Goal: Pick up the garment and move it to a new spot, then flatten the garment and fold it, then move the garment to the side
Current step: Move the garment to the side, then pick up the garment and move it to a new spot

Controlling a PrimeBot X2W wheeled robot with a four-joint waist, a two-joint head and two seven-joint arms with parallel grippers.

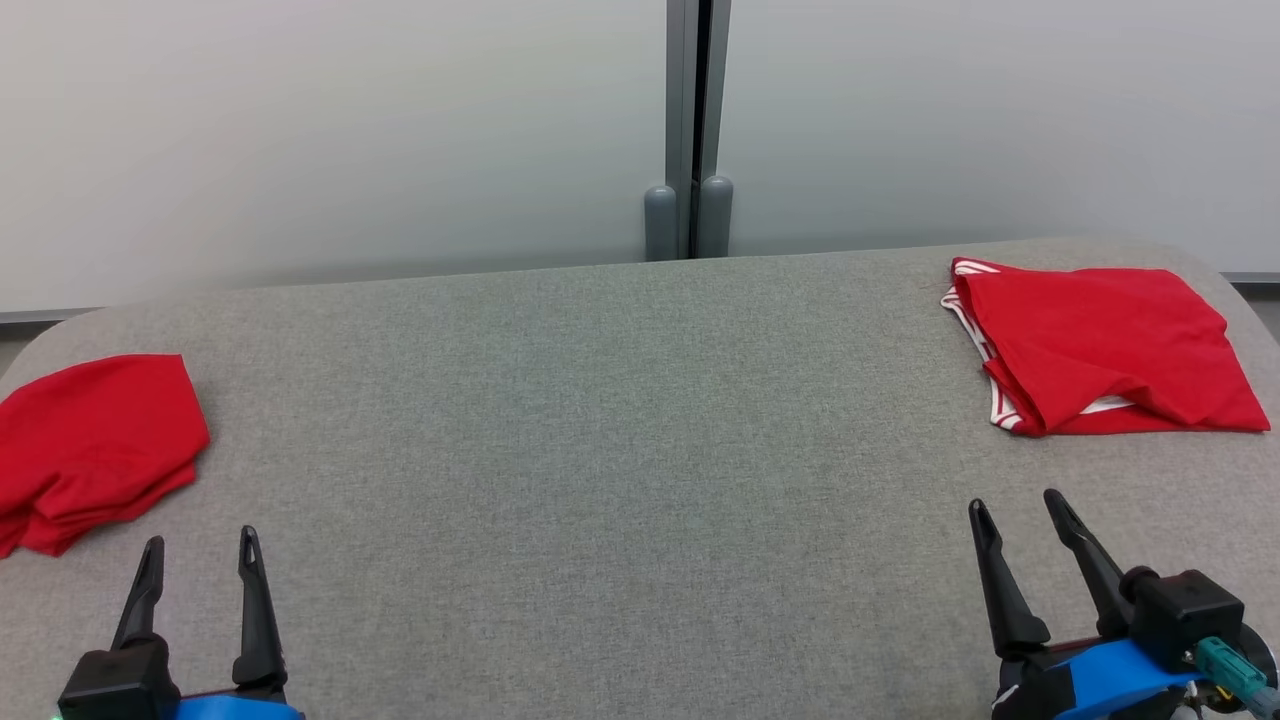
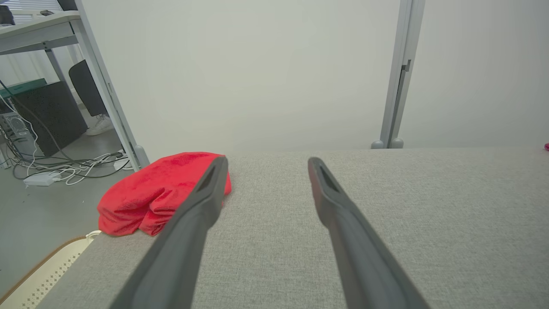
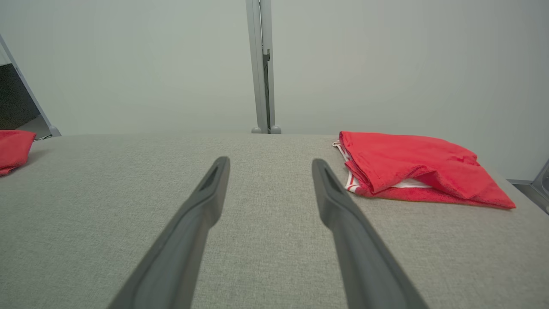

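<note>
The left gripper (image 1: 200, 537) and right gripper (image 1: 1012, 498) are held with fingers wide, empty, between the left garment (image 1: 90, 440) and right garment (image 1: 1100, 350).

Wide open table (image 1: 600, 450) middle; red garment (image 1: 90, 440) left edge, folded garment (image 1: 1100, 350) right.

You have two red garments, well apart on the grey bench (image 1: 600, 450). The left garment (image 1: 95, 440) lies loosely folded in rumpled layers at the bench's left edge. The right garment (image 1: 1100, 350), with white-striped trim, lies folded fairly flat near the far right corner.
</note>
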